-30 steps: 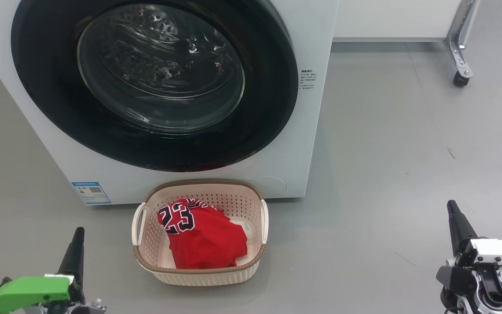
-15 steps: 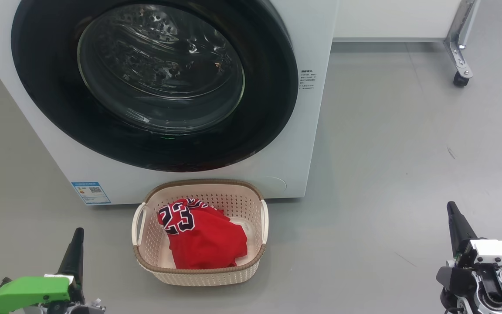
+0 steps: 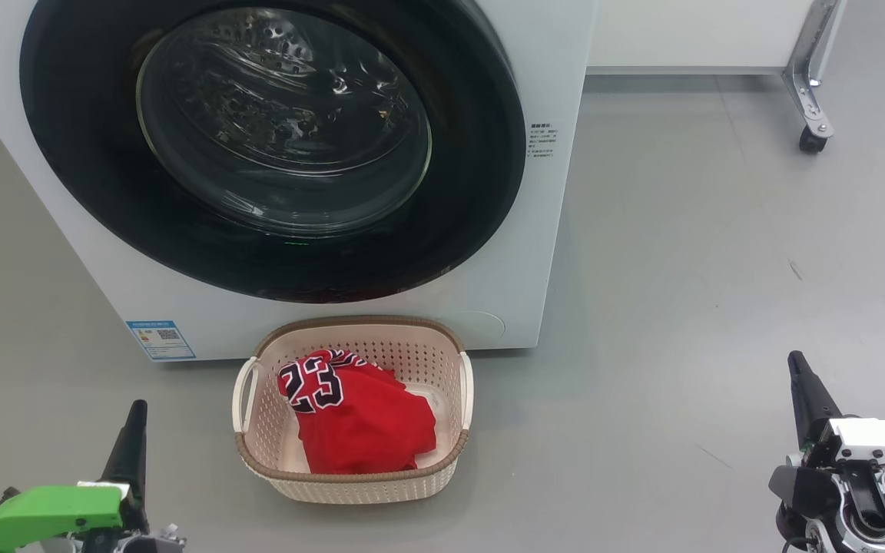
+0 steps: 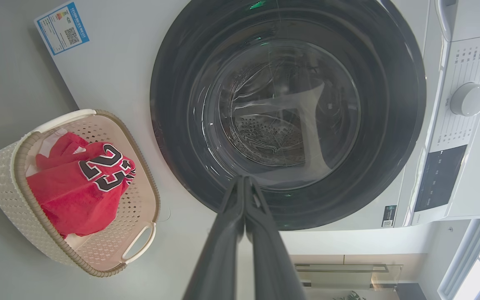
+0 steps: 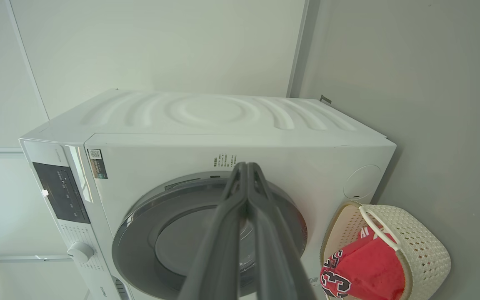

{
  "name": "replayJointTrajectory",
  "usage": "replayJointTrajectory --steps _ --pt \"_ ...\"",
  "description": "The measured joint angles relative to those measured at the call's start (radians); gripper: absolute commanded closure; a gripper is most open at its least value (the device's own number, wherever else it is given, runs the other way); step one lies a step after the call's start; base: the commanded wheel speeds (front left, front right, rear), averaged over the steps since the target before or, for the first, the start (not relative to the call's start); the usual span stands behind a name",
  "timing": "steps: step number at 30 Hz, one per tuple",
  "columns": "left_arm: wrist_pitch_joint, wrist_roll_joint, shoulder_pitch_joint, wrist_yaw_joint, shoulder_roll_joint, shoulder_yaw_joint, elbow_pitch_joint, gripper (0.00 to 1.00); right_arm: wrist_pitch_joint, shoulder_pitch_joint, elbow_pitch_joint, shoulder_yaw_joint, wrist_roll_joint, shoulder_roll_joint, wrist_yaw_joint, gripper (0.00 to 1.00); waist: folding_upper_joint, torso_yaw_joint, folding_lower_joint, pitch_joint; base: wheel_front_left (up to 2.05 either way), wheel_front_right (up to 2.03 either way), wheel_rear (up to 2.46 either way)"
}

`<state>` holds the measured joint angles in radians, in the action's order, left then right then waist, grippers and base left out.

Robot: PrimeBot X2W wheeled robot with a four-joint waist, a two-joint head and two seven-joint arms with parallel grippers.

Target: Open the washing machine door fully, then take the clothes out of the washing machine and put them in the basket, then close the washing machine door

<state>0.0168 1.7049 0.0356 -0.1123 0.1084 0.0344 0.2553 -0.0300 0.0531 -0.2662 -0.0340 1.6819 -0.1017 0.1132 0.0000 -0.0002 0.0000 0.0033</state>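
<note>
Right end effector (image 3: 795, 361) barely shifted; perforated basket (image 3: 366, 488) holds crumpled clothes (image 3: 366, 422).

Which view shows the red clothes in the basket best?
The head view: it looks down into the basket, so the whole heap of clothes and the number 23 show. The left wrist view shows them sideways at its left; the right wrist view crops them at its bottom edge.

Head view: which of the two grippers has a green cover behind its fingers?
The left gripper, at the lower left: its housing is bright green, whereas the right gripper at the lower right has a white housing.
</note>
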Motion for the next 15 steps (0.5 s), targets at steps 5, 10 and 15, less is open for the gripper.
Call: replayJointTrajectory --steps 5,10,15 --pt "0.001 0.0 0.006 0.0 0.0 0.0 0.002 1.0 0.0 0.0 -0.001 0.0 0.0 0.0 0.0 1.0 0.0 0.0 0.0 0.0 0.0 0.0 0.0" --pt "0.001 0.0 0.006 -0.004 0.0 -0.001 0.005 1.0 0.0 0.0 -0.002 -0.002 0.0 0.0 0.0 1.0 0.0 0.0 0.0 0.0 0.0 0.0 0.0" --pt "0.001 0.0 0.006 -0.007 0.0 -0.002 0.006 1.0 0.0 0.0 -0.004 -0.002 0.0 0.0 0.002 1.0 0.0 0.0 0.0 0.0 0.0 0.0 0.0"
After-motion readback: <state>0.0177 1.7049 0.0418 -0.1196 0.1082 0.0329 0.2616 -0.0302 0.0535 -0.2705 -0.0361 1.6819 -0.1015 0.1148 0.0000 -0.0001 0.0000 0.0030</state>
